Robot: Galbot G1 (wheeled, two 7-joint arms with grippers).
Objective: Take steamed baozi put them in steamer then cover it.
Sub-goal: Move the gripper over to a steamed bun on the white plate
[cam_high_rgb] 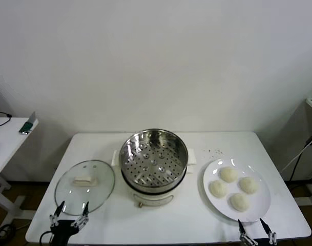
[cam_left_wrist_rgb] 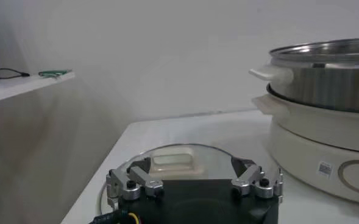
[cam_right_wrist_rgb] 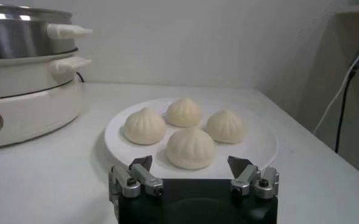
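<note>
So far nothing is done. We see all four cream-white round steamed baozi (cam_high_rgb: pixel 233 188) on the flat white plate (cam_high_rgb: pixel 258 210) near the tabletop's (cam_high_rgb: pixel 196 225) right edge. The shiny steel steamer (cam_high_rgb: pixel 153 159) stands empty at the centre, and the clear glass cover (cam_high_rgb: pixel 84 186) lies near the left edge. Our left gripper (cam_high_rgb: pixel 69 215) and right gripper (cam_high_rgb: pixel 255 231) wait at the near edge, jaws wide, holding nothing.

Cream-white baozi (cam_high_rgb: pixel 228 174) on white plate (cam_high_rgb: pixel 260 206); shiny steel steamer (cam_high_rgb: pixel 153 156), perforated bottom, cream base; clear lid (cam_high_rgb: pixel 84 186), cream handle.
</note>
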